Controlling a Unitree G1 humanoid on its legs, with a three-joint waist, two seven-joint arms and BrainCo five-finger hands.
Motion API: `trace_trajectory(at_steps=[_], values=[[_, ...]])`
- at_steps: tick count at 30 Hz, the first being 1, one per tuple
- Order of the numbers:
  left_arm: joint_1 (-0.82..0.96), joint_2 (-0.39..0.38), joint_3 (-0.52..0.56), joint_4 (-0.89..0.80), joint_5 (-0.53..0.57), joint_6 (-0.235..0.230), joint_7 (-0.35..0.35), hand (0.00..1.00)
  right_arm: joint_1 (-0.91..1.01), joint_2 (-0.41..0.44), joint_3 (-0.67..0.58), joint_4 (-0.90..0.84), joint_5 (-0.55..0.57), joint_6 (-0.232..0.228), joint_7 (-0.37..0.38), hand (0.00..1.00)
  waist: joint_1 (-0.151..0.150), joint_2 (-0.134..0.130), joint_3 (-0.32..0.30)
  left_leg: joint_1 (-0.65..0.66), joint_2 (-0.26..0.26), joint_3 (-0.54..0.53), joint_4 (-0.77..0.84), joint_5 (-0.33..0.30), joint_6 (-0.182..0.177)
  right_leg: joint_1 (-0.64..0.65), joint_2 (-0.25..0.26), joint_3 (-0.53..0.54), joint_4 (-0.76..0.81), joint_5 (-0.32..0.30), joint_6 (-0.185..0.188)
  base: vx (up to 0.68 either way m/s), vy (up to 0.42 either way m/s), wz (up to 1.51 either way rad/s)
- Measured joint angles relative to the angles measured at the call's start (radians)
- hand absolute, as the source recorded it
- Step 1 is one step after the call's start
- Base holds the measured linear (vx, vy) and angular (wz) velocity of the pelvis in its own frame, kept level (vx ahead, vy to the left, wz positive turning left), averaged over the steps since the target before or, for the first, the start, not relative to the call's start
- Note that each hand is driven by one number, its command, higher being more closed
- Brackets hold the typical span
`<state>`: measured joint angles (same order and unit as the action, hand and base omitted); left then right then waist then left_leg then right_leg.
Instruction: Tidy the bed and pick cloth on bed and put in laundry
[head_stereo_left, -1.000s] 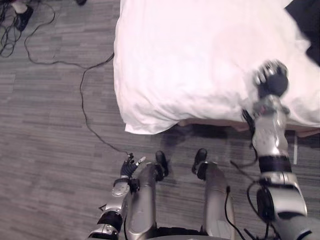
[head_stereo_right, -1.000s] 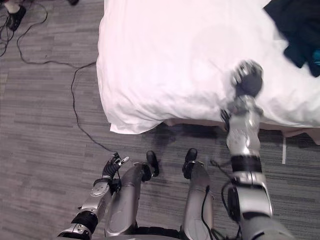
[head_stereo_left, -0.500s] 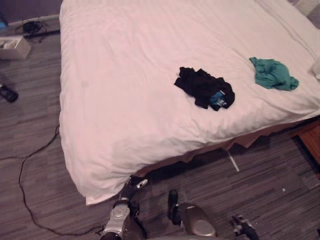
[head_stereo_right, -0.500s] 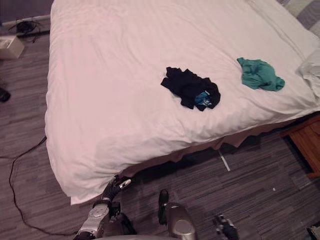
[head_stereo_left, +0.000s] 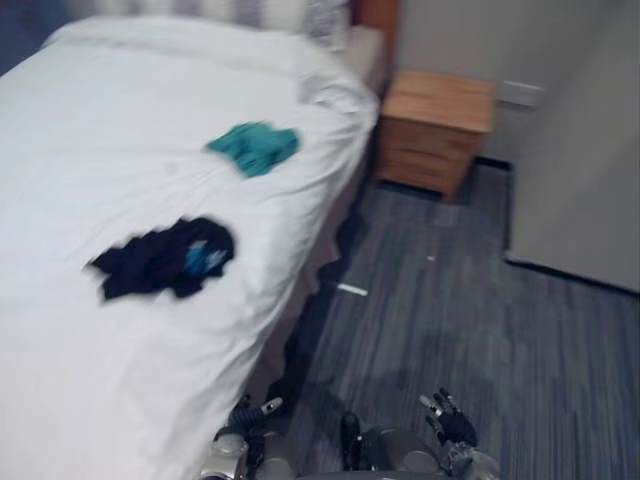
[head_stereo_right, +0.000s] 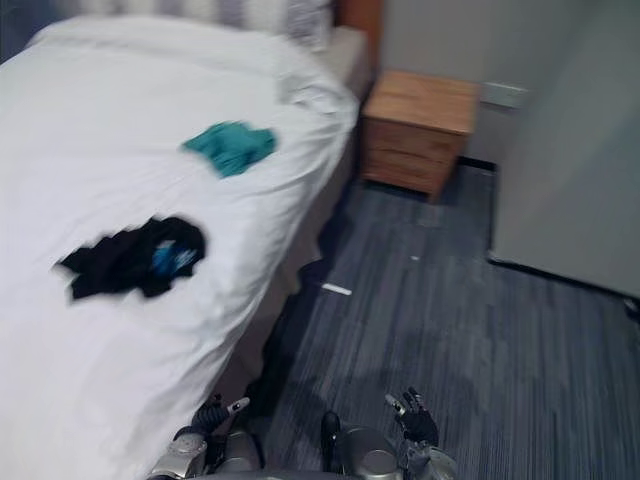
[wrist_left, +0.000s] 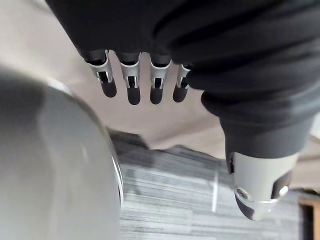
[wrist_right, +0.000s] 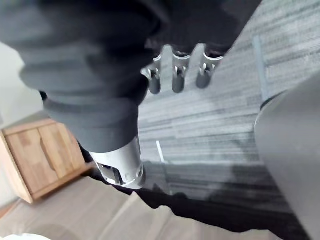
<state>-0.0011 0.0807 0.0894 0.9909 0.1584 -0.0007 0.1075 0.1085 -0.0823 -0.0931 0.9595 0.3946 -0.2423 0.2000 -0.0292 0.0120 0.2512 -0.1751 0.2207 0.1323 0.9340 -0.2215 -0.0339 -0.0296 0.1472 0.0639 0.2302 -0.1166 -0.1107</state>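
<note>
White-sheeted bed (head_stereo_left: 90, 120), cut off at the near edge, carries a crumpled black cloth with a blue patch (head_stereo_left: 160, 260) and, farther up, a bunched teal cloth (head_stereo_left: 253, 148). Left hand (wrist_left: 156, 82) and right hand (wrist_right: 180, 75) hang empty, fingers relaxed.

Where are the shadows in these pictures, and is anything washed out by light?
Left eye view: a shadow lies on the floor along the bed, whose white top is the brightest area, yet the black cloth and green cloth stand out. Left wrist view: past the left robot hand, the floor darkens under the bed's edge.
</note>
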Motion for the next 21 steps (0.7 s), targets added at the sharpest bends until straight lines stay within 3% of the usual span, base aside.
trace_trajectory(at_steps=[1,2,4,5,6,7,9,10,12,13,14,15,17,18,20,21], values=[[0.007,0.001,0.0,0.0,-0.02,-0.019,0.0,0.0,-0.001,-0.012,0.026,0.004,-0.031,-0.011,0.003,0.0,0.011,-0.003,-0.009,-0.002,-0.035,-0.037,-0.218,-0.003,-0.009,0.01,-0.005,0.055,-0.014,-0.003,0.013,0.21,0.141,-2.02],[0.007,-0.001,-0.002,0.0,-0.032,-0.021,0.0,0.0,-0.003,-0.012,0.036,0.004,-0.042,-0.015,0.004,0.0,0.016,-0.001,-0.012,-0.001,-0.048,-0.054,-0.312,0.001,-0.014,0.009,-0.009,0.063,-0.021,-0.004,0.019,0.28,0.219,-1.8],[0.0,-0.012,-0.039,0.013,-0.051,-0.026,0.0,0.0,-0.011,-0.015,0.072,0.005,-0.057,-0.014,0.021,0.0,0.015,0.013,-0.026,0.023,-0.066,-0.078,-0.61,0.062,-0.057,0.008,-0.012,0.087,-0.021,-0.003,0.041,0.3,0.234,-1.15],[0.0,-0.018,-0.057,0.019,-0.058,-0.031,0.0,0.0,-0.011,-0.02,0.085,0.006,-0.064,-0.013,0.022,0.0,0.018,0.017,-0.031,0.035,-0.072,-0.078,-0.658,0.105,-0.049,0.016,-0.012,0.078,-0.021,-0.006,0.047,0.27,0.19,-0.74],[-0.004,-0.017,-0.061,0.021,-0.069,-0.037,0.0,0.0,-0.012,-0.019,0.098,0.016,-0.069,-0.011,0.021,0.0,0.022,0.001,-0.033,0.052,-0.086,-0.073,-0.674,0.12,-0.047,0.023,-0.027,0.076,-0.021,-0.014,0.057,0.32,0.228,-0.25],[-0.021,-0.015,-0.092,0.045,-0.073,-0.039,0.002,0.0,-0.01,0.001,0.104,0.01,-0.084,-0.016,0.02,0.0,0.006,-0.025,-0.053,0.084,-0.129,-0.067,-0.735,0.135,-0.029,0.028,-0.067,0.062,-0.02,-0.03,0.092,0.31,0.222,0.04],[-0.027,-0.022,-0.147,0.046,-0.077,-0.041,0.001,0.0,-0.005,0.008,0.105,0.013,-0.092,-0.016,0.017,0.0,-0.004,-0.033,-0.057,0.115,-0.161,-0.06,-0.766,0.124,-0.004,0.013,-0.101,0.037,0.048,-0.06,0.142,0.27,0.227,0.23],[-0.029,-0.024,-0.175,0.053,-0.076,-0.041,0.001,0.0,-0.011,0.005,0.11,0.016,-0.092,-0.016,0.012,0.0,-0.003,-0.034,-0.057,0.136,-0.173,-0.052,-0.776,0.116,0.012,-0.036,-0.12,0.011,0.18,-0.086,0.183,0.21,0.244,0.02],[-0.036,-0.016,-0.215,0.073,-0.076,-0.039,0.001,0.0,-0.012,-0.002,0.101,0.018,-0.09,-0.018,-0.012,0.0,-0.01,-0.036,-0.054,0.198,-0.212,-0.058,-0.79,0.09,0.053,-0.172,-0.168,-0.048,0.529,-0.053,0.218,0.19,0.196,0.13],[-0.04,-0.017,-0.235,0.084,-0.078,-0.037,0.0,0.0,-0.011,0.0,0.101,0.017,-0.087,-0.024,-0.025,0.0,-0.024,-0.038,-0.051,0.234,-0.232,-0.077,-0.789,0.077,0.072,-0.213,-0.18,-0.054,0.636,-0.07,0.208,0.22,0.104,0.4],[-0.038,-0.017,-0.248,0.085,-0.079,-0.038,-0.004,0.0,-0.011,-0.002,0.101,0.016,-0.086,-0.026,-0.028,0.0,-0.037,-0.036,-0.051,0.25,-0.234,-0.094,-0.787,0.07,0.082,-0.216,-0.179,-0.061,0.643,-0.097,0.193,0.29,0.081,0.81],[-0.039,-0.028,-0.257,0.097,-0.078,-0.042,-0.019,0.0,-0.011,-0.003,0.099,0.015,-0.08,-0.035,-0.041,0.0,-0.051,-0.026,-0.053,0.271,-0.226,-0.136,-0.793,0.063,0.089,-0.218,-0.172,-0.095,0.572,-0.132,0.164,0.28,0.019,0.95],[-0.042,-0.035,-0.248,0.101,-0.077,-0.047,-0.024,0.0,-0.011,0.0,0.092,0.016,-0.08,-0.044,-0.067,0.0,-0.052,-0.023,-0.05,0.295,-0.198,-0.162,-0.82,0.063,0.089,-0.218,-0.163,-0.151,0.371,-0.13,0.151,0.32,-0.015,0.71],[-0.041,-0.037,-0.236,0.099,-0.075,-0.047,-0.04,0.0,-0.012,0.008,0.072,0.017,-0.08,-0.049,-0.089,0.0,-0.04,-0.018,-0.047,0.33,-0.171,-0.148,-0.843,0.044,0.069,-0.219,-0.17,-0.206,0.142,-0.066,0.147,0.32,-0.039,0.06],[-0.038,-0.03,-0.236,0.098,-0.067,-0.051,-0.041,0.0,-0.015,0.017,0.063,0.03,-0.1,-0.061,-0.109,0.0,-0.032,-0.024,-0.045,0.359,-0.164,-0.117,-0.839,0.017,0.057,-0.218,-0.188,-0.25,0.019,0.007,0.145,0.31,-0.055,-0.38],[-0.038,-0.017,-0.233,0.099,-0.06,-0.054,-0.041,0.0,-0.02,0.021,0.058,0.037,-0.14,-0.068,-0.131,0.0,-0.022,-0.035,-0.038,0.393,-0.163,-0.075,-0.813,-0.029,0.038,-0.217,-0.211,-0.289,-0.042,0.057,0.143,0.35,-0.124,-0.84]])
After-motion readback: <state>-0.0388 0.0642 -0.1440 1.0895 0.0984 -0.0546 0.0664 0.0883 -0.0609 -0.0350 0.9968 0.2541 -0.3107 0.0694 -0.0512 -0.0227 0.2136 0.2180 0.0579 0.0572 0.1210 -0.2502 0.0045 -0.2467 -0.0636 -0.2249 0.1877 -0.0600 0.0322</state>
